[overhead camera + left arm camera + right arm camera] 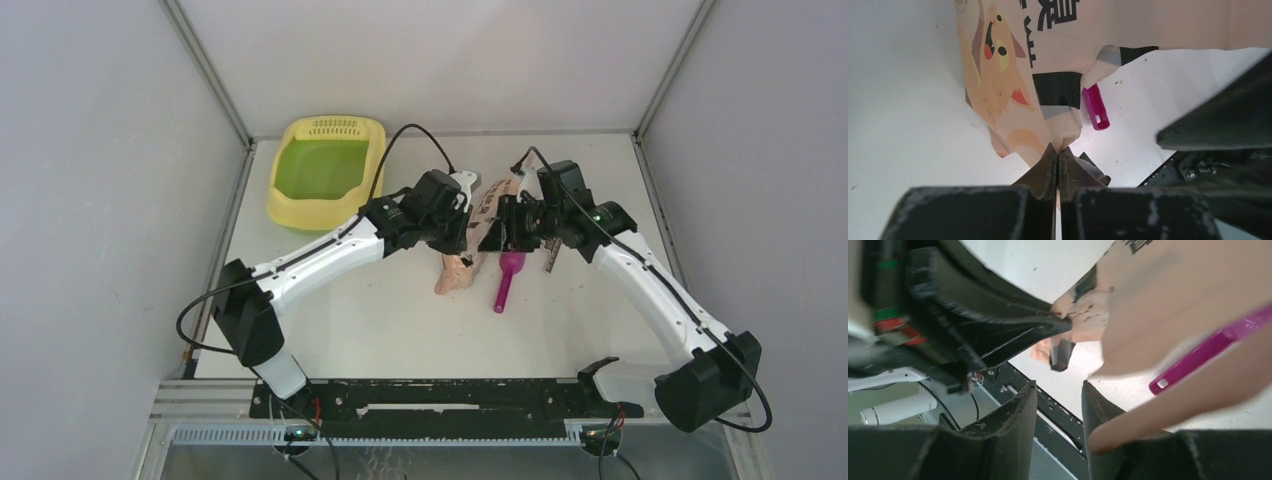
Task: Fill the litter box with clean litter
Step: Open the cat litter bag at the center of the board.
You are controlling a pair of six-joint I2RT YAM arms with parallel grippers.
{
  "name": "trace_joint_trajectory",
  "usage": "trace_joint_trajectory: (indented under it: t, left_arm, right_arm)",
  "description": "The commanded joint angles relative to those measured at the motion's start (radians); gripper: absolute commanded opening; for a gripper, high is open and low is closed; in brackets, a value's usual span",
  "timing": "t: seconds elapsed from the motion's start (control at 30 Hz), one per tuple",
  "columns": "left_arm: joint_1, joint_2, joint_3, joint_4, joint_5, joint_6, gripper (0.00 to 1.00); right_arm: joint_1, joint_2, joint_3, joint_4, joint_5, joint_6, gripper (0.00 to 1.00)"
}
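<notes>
- Left pincer (pixel 1058 156) clamped shut on peach bag (pixel 998 75) edge.
- Right pincer (pixel 1058 412) part open beside bag, holding nothing.
- Bag film soft, slippery, saggy; probably grip opposite lip.

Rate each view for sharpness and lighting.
Top external: evenly lit and sharp, the litter box crisp, only faint shadows under the arms. Left wrist: the print on the bag in focus, the left gripper a dark, underlit mass. Right wrist: the worst, with the bag and the scoop smeared close to the lens and the frame's left side dark.
</notes>
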Motion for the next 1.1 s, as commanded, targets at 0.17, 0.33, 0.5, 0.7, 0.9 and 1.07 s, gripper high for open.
trace_joint_trajectory:
  t: [0.17, 0.33, 0.5, 0.7, 0.9, 1.07]
  left_arm:
    - [0.016, -0.094, -0.034, 0.15, 0.143, -0.051, 0.01]
    - [0.031, -0.106, -0.049, 0.171, 0.193, -0.067, 0.03]
    - [0.039, -0.12, -0.069, 0.19, 0.221, -0.079, 0.03]
    - [0.058, -0.141, -0.098, 0.227, 0.26, -0.101, 0.04]
    - [0.074, -0.157, -0.119, 0.26, 0.3, -0.127, 0.05]
    - [0.078, -0.158, -0.123, 0.276, 0.327, -0.139, 0.1]
  right_arm:
    - [0.009, 0.075, -0.045, 0.2, 0.06, 0.061, 0.41]
    - [0.005, 0.112, -0.046, 0.267, 0.065, 0.086, 0.41]
    - [-0.002, 0.134, -0.046, 0.271, 0.085, 0.097, 0.41]
    - [0.0, 0.136, -0.046, 0.263, 0.111, 0.097, 0.38]
    - [-0.005, 0.117, -0.06, 0.248, 0.149, 0.095, 0.34]
    - [-0.011, 0.123, -0.069, 0.259, 0.148, 0.104, 0.35]
